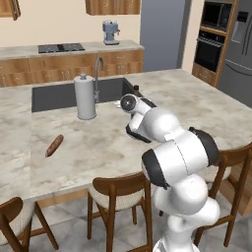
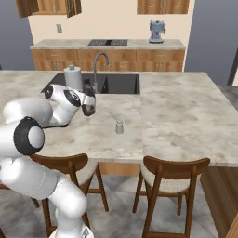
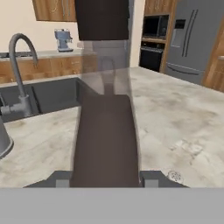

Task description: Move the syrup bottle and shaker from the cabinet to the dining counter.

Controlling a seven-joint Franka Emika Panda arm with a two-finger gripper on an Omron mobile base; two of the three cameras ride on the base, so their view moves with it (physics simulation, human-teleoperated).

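Observation:
My gripper [image 3: 106, 177] is shut on the syrup bottle [image 3: 105, 140], a clear bottle with dark brown syrup and a dark cap, standing upright close in front of the hand camera. From the right base view the gripper [image 2: 86, 103] hovers with the bottle [image 2: 89, 107] over the dining counter [image 2: 186, 116] in front of the sink. The small grey shaker [image 2: 119, 127] stands upright on the counter, right of and below the gripper; its perforated top [image 3: 175, 176] shows at the bottom right. The cabinet [image 2: 49, 5] hangs on the far wall with its doors open.
A paper-towel roll [image 1: 85, 97] and a curved faucet [image 1: 98, 74] stand by the inset sink [image 1: 54, 96]. A reddish-brown oblong thing [image 1: 54, 145] lies on the counter's left part. Wooden stools [image 2: 174, 176] line the near edge. A fridge [image 3: 192, 35] and ovens stand to the right.

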